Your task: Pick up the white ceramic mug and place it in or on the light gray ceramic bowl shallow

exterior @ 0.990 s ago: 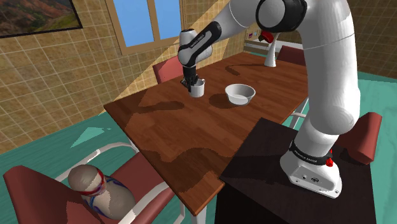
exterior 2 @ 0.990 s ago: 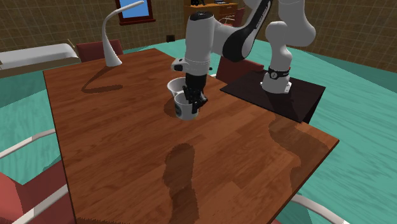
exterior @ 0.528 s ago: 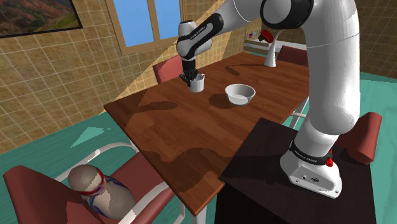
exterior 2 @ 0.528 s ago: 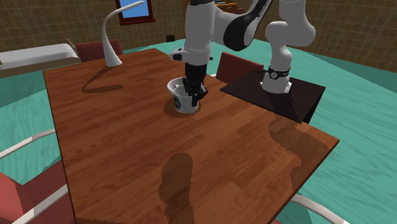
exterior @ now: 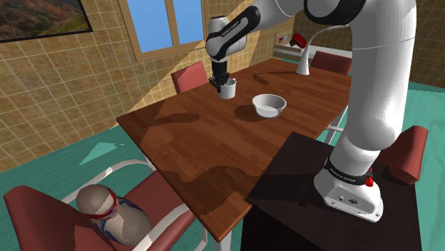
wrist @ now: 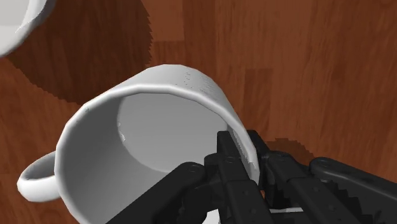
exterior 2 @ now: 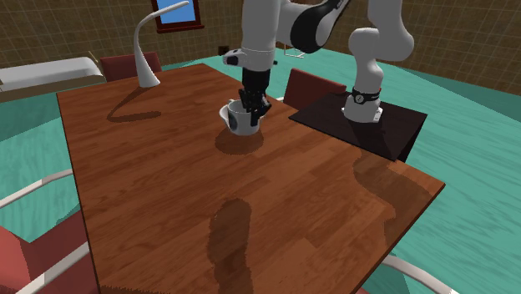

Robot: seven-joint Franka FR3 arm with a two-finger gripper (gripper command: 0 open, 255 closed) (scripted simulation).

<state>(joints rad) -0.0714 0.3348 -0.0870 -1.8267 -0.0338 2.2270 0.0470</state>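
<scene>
Shoulder view: the white arm's black hand [exterior: 221,85] grips the rim of the white mug [exterior: 228,90] and holds it clear of the brown wooden counter [exterior: 214,150]. Over the last second the mug has risen and drifted slightly toward the pale shallow bowl [exterior: 269,105], which sits on the counter at about four o'clock from the mug, near but apart. Second exterior view: the hand [exterior 2: 253,108] comes straight down onto the mug [exterior 2: 240,121], which hangs higher than a second ago, with its dark shadow [exterior 2: 238,144] on the wood at six o'clock below it. Wrist view: the hand [wrist: 245,159] is clamped on the mug's wall [wrist: 159,127], one finger inside and one outside; the handle [wrist: 35,181] points away from the fingers, and the bowl's rim [wrist: 16,25] shows beyond the mug on the handle's side. The lift appears done; carrying the mug across to the bowl likely comes next.
</scene>
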